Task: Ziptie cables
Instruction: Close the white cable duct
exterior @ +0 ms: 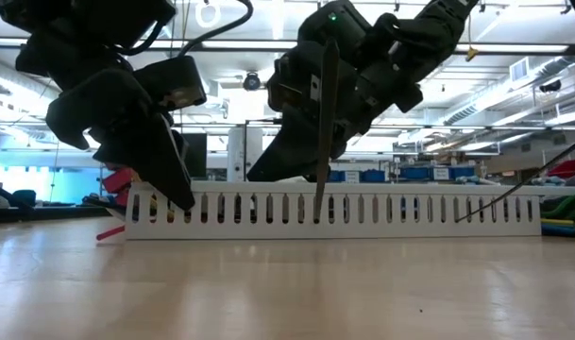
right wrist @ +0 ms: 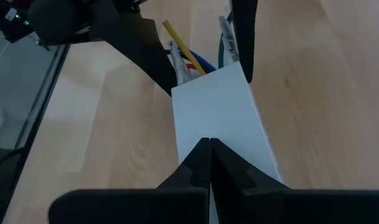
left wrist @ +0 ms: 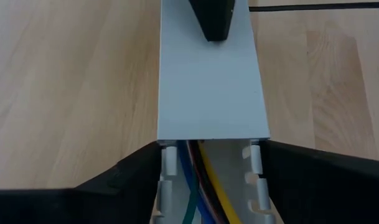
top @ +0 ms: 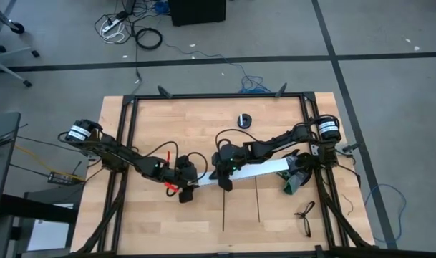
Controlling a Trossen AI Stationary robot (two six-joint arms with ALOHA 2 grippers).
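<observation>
The wooden counter [top: 203,129] carries a long white slotted channel [top: 257,170] lying across its middle. The left end effector [top: 187,188], at the channel's nine o'clock end, stands wide, one finger [left wrist: 124,180] on each side wall. The right end effector [top: 225,179], just beside at three o'clock, is closed, tips pressing the channel's lid [right wrist: 220,118]. The cables [left wrist: 205,183] lie inside the channel's open end, between the left fingers.

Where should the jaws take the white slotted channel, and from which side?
Grip the channel across its two slotted side walls at the uncovered end, coming down at a slant from above, as the left gripper does now. The walls are parallel and upright, and the flat lid leaves that end open over the cables.
</observation>
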